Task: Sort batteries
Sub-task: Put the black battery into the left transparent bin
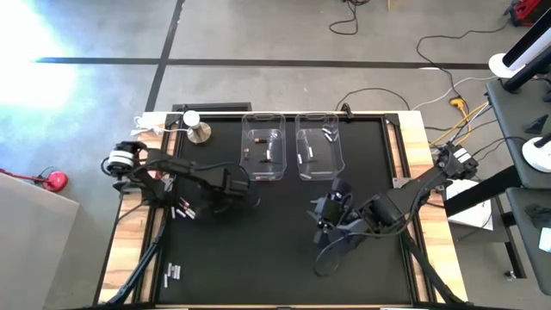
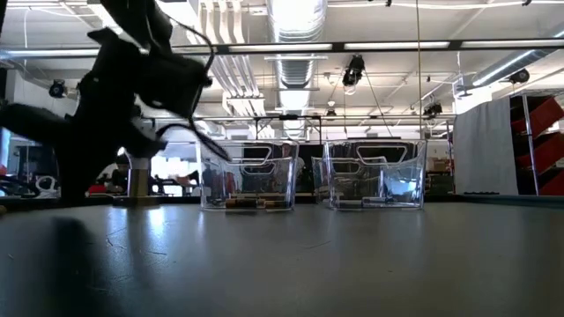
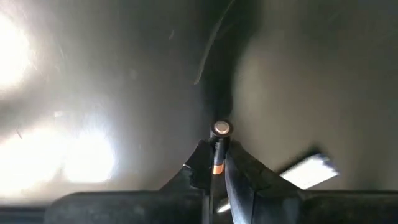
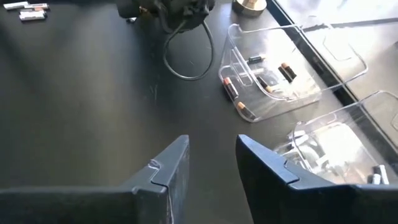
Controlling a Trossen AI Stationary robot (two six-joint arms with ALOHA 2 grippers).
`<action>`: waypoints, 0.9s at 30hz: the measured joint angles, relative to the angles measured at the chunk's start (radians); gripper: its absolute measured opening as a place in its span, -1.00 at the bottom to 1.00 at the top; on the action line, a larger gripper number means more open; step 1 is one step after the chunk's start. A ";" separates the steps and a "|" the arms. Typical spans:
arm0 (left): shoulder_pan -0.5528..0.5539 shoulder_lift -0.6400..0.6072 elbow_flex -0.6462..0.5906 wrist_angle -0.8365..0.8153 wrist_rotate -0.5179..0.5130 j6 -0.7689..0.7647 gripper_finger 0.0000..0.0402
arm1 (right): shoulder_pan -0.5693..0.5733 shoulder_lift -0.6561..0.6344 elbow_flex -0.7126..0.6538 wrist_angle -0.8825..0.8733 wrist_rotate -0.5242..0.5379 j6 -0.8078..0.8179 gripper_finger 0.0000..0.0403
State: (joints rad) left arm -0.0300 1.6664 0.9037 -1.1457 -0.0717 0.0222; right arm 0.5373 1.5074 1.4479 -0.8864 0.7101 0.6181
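Left of the two clear bins (image 1: 263, 142), the left gripper (image 3: 214, 167) is clenched on one dark, orange-banded battery (image 3: 218, 149), pinched near its end. Risk: so slight a hold may let the cell pivot or slip during transport. Right gripper (image 4: 211, 163), below the bins, stands parted and empty. Count: two bins; several loose cells (image 1: 175, 273) on the mat, number unclear.
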 joint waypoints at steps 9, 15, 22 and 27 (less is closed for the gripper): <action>-0.101 -0.006 0.204 0.016 0.117 0.034 -0.98 | 0.000 0.000 0.000 -0.001 -0.002 0.003 -0.32; -0.109 -0.007 0.336 0.028 0.165 0.119 -0.97 | 0.000 0.000 0.000 0.000 -0.004 0.005 -0.37; -0.051 -0.011 0.503 0.076 0.207 0.230 -0.97 | 0.000 0.000 0.000 0.006 -0.006 0.013 -0.37; 0.030 -0.011 0.598 0.090 0.221 0.257 -0.97 | -0.001 0.000 0.000 0.007 -0.006 0.012 -0.31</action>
State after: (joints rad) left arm -0.0004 1.6554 1.5017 -1.0553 0.1496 0.2794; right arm 0.5365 1.5074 1.4483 -0.8795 0.7036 0.6305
